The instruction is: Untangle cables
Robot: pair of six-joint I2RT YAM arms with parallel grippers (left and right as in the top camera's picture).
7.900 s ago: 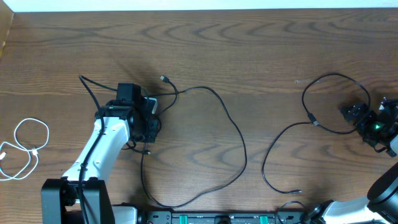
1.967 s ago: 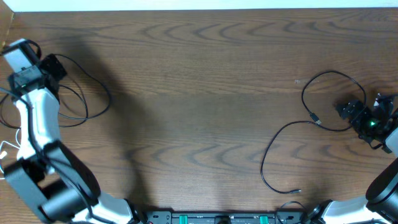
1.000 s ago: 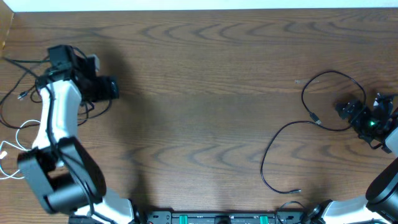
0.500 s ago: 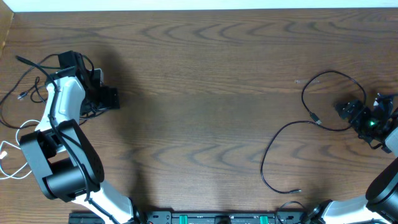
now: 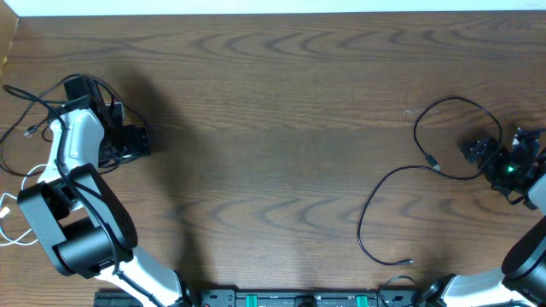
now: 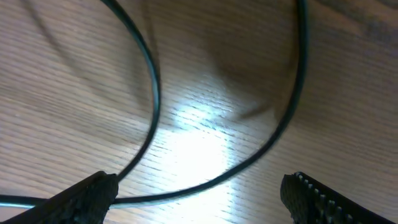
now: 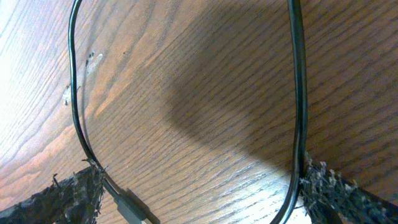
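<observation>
Two pincers are in view, both released. The left pincer (image 6: 199,185) stands low over the tabletop (image 5: 281,128) at its far left side, fingers spread wide. A black cable (image 6: 153,93) lies flat on the wood directly beneath it. In the left wrist view one strand curves down toward the left finger (image 6: 87,198), and a second sweeps in from the upper right and passes between the two fingers. Neither finger closes on the cable. From overhead, the rest of this cable sprawls in loose loops to the left of the arm. A white cable (image 5: 10,201) lies nearer the front left edge, partly hidden by the arm. Whether the two cross cannot be told.

The right pincer (image 7: 202,180) sits at the far right side, jaws apart. A second black cable (image 5: 362,223) arches in a loop to the left of and behind it, then trails toward the front edge in a long open curve. In the right wrist view the loop spans the gap between the fingers. One strand runs down against the inner edge of the right finger (image 7: 333,190), the other meets the left finger. A small plug (image 7: 132,206) shows just inside the left one. The two black cables lie well apart.
</observation>
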